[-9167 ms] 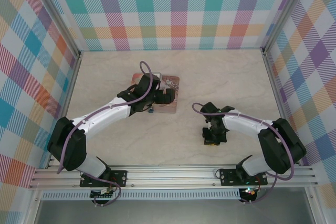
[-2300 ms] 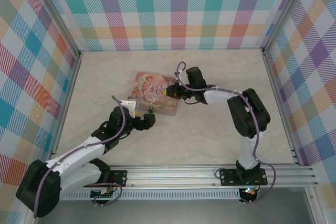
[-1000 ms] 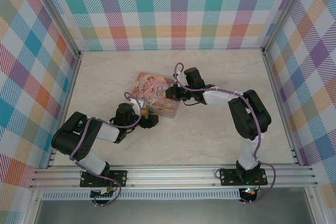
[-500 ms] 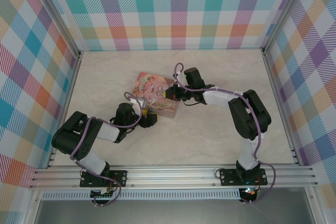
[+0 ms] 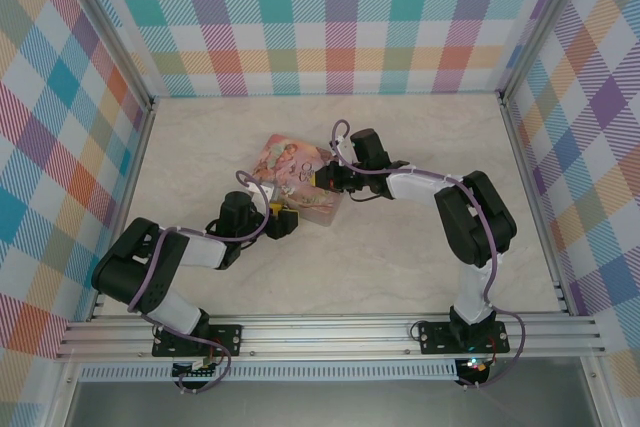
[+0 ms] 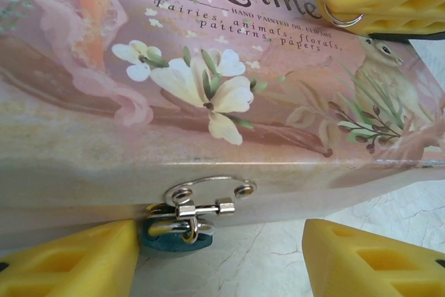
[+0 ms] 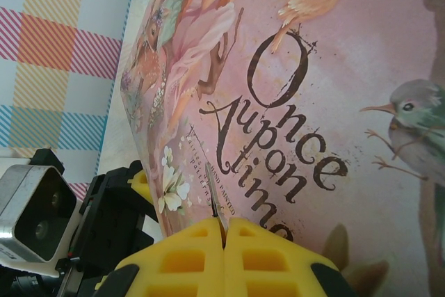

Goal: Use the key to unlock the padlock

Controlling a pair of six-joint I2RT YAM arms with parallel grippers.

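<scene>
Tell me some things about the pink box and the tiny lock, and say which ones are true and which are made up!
1. The padlock hangs at the clasp on the front of the pink tin. True.
2. The right gripper holds nothing. False: it is shut on the key.
3. The left gripper has its fingers apart, with the padlock between them. True.
4. The key is stuck in the padlock. False: its tip hangs over the top of the tin, away from the padlock.
</scene>
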